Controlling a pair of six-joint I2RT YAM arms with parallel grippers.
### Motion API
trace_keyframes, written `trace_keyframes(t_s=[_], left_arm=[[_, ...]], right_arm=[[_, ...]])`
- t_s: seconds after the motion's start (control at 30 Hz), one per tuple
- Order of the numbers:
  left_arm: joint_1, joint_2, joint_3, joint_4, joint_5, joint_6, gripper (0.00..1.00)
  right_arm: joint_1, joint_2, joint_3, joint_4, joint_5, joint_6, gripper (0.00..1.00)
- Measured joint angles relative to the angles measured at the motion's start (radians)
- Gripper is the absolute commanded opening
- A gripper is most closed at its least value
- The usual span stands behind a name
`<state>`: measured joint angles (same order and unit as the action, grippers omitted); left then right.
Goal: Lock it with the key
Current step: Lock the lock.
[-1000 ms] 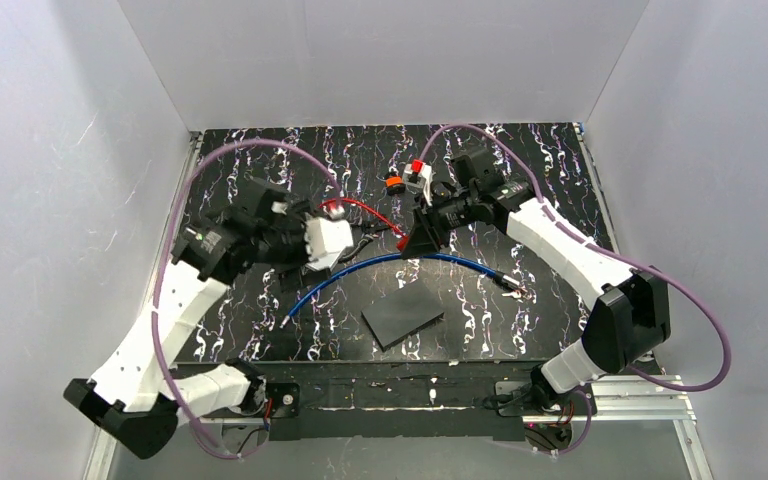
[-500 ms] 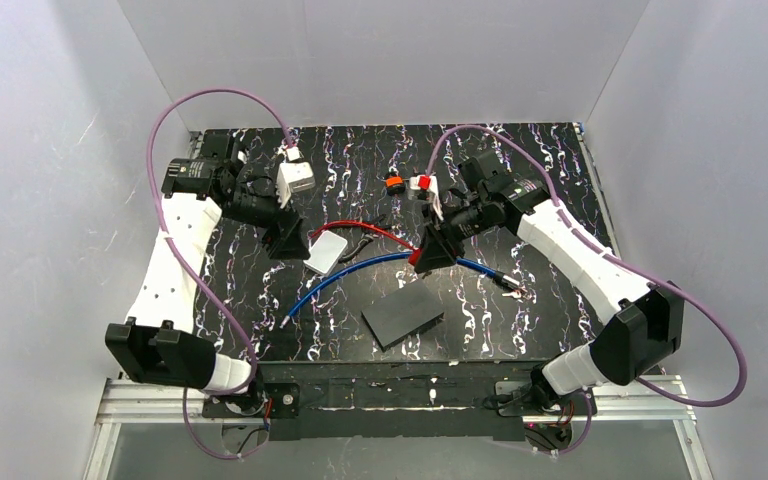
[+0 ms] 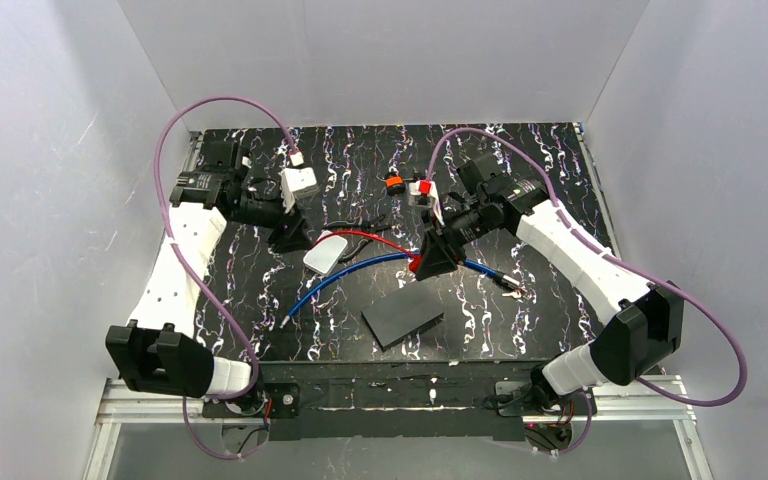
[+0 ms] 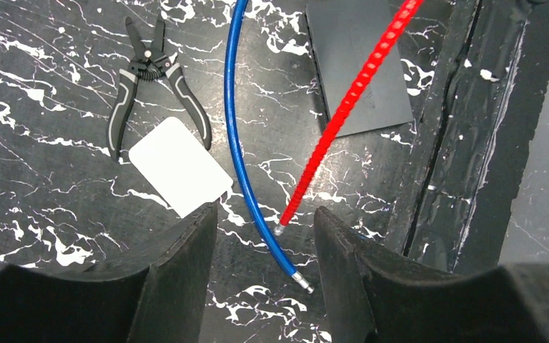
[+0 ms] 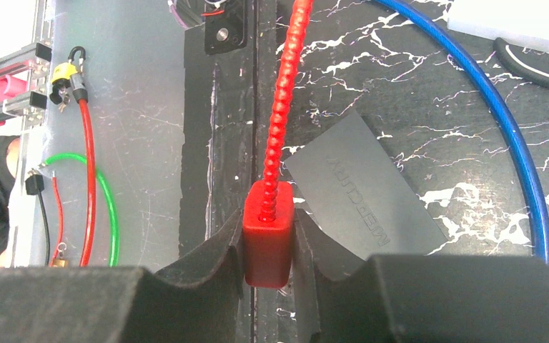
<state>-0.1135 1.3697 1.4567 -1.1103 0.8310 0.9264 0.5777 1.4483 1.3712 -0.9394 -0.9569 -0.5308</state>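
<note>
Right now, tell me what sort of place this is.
Probably a robotics lab cell: white panel walls box in a black white-veined tabletop, with an aluminium rail frame along its near edge.

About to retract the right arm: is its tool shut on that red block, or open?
Shut: the right tool has both fingers pressed against the sides of the red block.

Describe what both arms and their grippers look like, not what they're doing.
The left arm and right arm look alike: white shell links joined by blocky black joints. A lilac cable loops loosely along each. The left gripper and right gripper carry matte black, wedge-shaped fingers.
</note>
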Motion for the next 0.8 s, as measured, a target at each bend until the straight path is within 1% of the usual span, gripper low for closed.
trace_keyframes(t_s=[0.07, 0.17, 0.23, 0.4, 0.6, 0.67, 0.8], left_arm=[[-0.004, 0.000, -0.018, 0.014, -0.010, 0.011, 0.50], [-0.019, -0.005, -0.043, 0.031, -0.026, 0.033, 0.53], [-0.041, -0.009, -0.064, 0.037, -0.045, 0.051, 0.53], [-0.081, -0.010, -0.087, 0.044, -0.076, 0.074, 0.43], [-0.088, -0.010, -0.087, 0.063, -0.084, 0.076, 0.42], [-0.088, -0.010, -0.087, 0.064, -0.084, 0.074, 0.36], [-0.088, -0.010, -0.085, 0.064, -0.091, 0.068, 0.21]], right_arm=[[0.001, 0.000, 0.000, 0.000, -0.005, 0.000, 0.01], [0.002, 0.000, 0.002, 0.000, -0.013, 0.002, 0.01], [0.003, 0.000, 0.007, 0.000, -0.017, 0.004, 0.01], [0.007, 0.000, 0.010, 0.001, -0.019, 0.009, 0.01], [0.007, 0.000, 0.010, 0.002, -0.019, 0.019, 0.01], [0.007, 0.000, 0.010, 0.002, -0.019, 0.020, 0.01], [0.007, 0.000, 0.010, 0.002, -0.019, 0.023, 0.01]])
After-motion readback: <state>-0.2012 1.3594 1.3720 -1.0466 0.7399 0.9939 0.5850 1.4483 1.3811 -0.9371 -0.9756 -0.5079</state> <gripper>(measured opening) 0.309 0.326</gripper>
